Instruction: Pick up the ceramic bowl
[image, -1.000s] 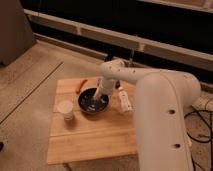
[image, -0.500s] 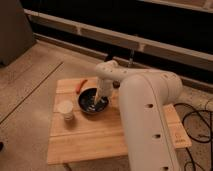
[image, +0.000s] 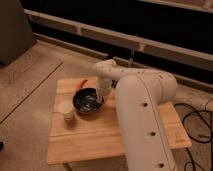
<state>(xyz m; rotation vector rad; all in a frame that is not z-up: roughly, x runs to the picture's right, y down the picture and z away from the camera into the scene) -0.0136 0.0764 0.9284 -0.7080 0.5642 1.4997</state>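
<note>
Gripper (image: 102, 94) at the ceramic bowl (image: 88, 101) rim, frame centre.
Bowl lies just lower left of it; whether it grips, I cannot tell.

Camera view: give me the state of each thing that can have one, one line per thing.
ceramic bowl: upright on the wooden table, looks empty, not lifted.
gripper: down at the bowl's right rim.
white cup: upright on the table, left of the bowl.
orange item: lying flat behind the bowl.
wooden table: standing level on the floor.
</note>
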